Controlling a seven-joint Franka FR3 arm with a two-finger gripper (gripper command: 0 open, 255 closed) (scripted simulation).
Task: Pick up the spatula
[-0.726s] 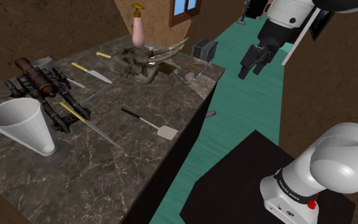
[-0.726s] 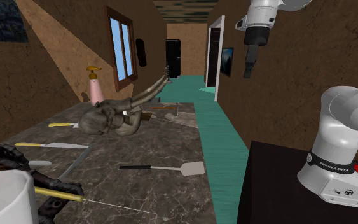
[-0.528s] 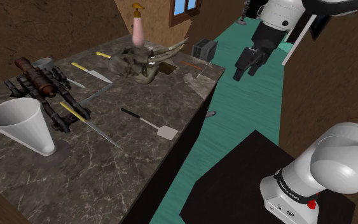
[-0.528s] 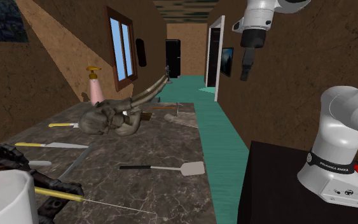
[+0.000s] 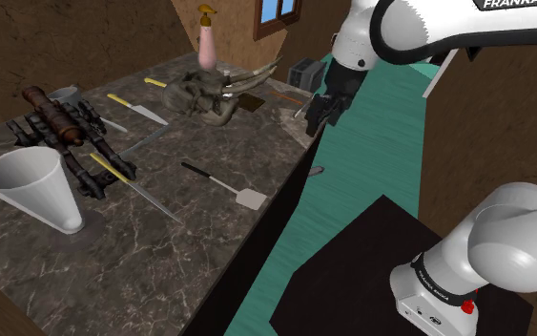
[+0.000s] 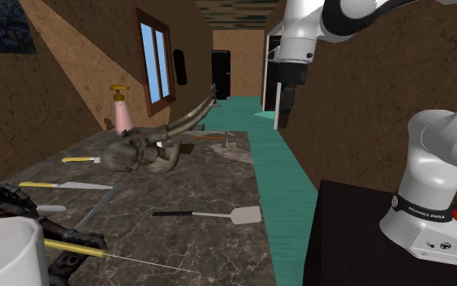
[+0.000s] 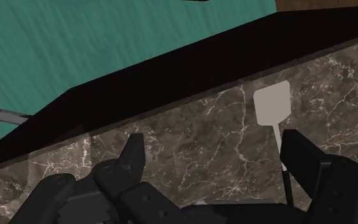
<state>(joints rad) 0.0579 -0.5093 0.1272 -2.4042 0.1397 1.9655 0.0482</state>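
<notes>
With the gripper point(image 5: 321, 113) spread wide and empty above the floor-side edge of the bench point(image 5: 190, 250), near its far corner, and the spatula point(image 5: 220, 183) flat on the marble farther along that edge, pale blade outermost, black handle angled inward. Best done, by the look of it: travel along the edge, centre over the thin handle just behind the blade, set jaws across it, descend to the surface before closing.

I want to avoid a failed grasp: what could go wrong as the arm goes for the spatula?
1. The spatula lies flat on the marbled counter; the open fingers may strike the counter or slip off its thin handle.
2. Its blade lies near the counter's edge, so a nudge could push it off.
</notes>
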